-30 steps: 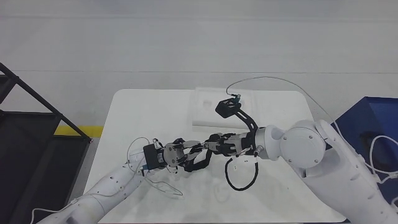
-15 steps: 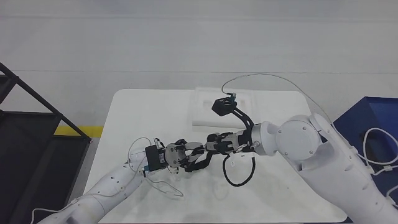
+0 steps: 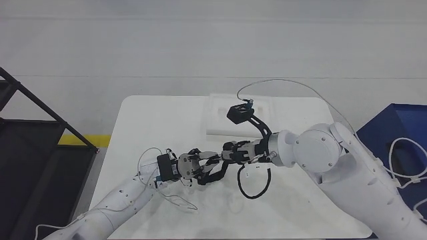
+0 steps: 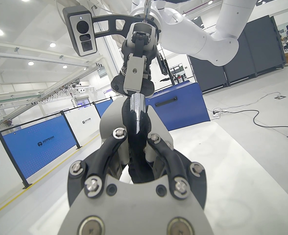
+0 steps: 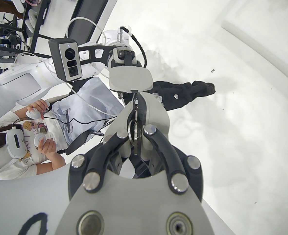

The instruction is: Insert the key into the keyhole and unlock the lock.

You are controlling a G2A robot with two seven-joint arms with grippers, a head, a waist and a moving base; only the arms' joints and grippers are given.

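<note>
Moved left over the last second: right gripper [image 3: 225, 159], pinching the key [image 5: 135, 133] — now tip-to-tip with the left gripper [image 3: 207, 171], clamped on the chrome-ended lock [image 4: 137, 107] over the middle of the table [image 3: 147, 127]. Probably insertion stage; keyhole hidden. Farther off, white foam tray [image 3: 223, 117] — well apart, no hindrance.
</note>
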